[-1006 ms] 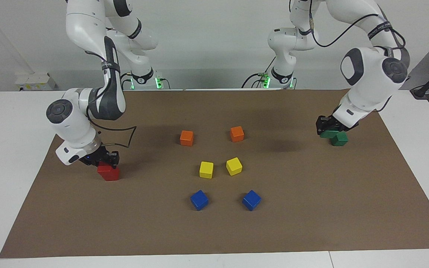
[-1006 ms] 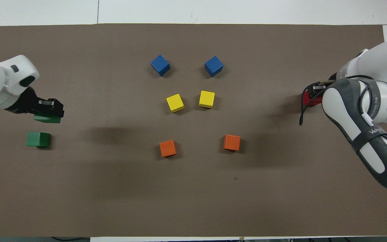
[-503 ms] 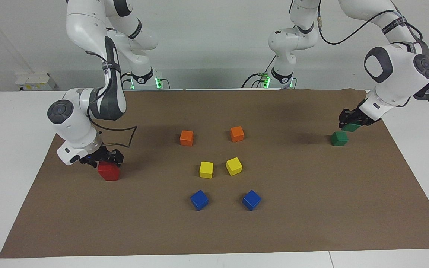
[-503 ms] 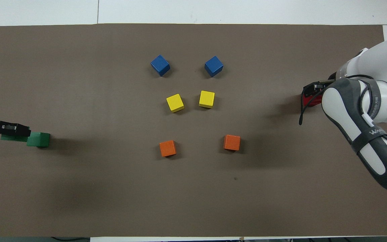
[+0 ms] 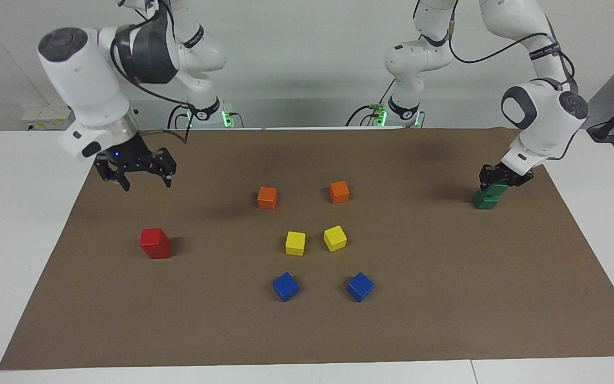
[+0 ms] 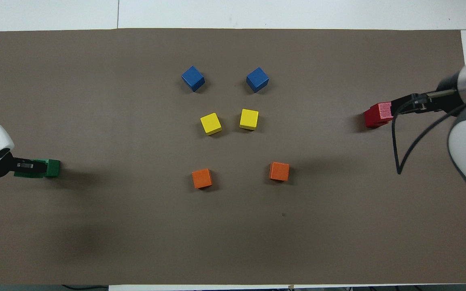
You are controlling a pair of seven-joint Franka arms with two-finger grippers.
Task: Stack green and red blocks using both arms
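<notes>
**Red pair stacked, green block held over its twin**

We see the right gripper (image 5: 144, 184) raised above the brown mat (image 5: 445, 298), jaws spread wide and holding nothing. Below it, toward the right arm's end of the table, the two red blocks (image 5: 154, 243) stand as one stack. At the left arm's end, the left gripper (image 5: 496, 180) is clamped on a green block (image 5: 497, 188), which sits on or just above the second green block (image 5: 484, 201), a little off square; we cannot tell whether they touch. The orange blocks (image 5: 267, 197), yellow blocks (image 5: 295, 242) and blue blocks (image 5: 285, 286) lie in pairs mid-mat.
</notes>
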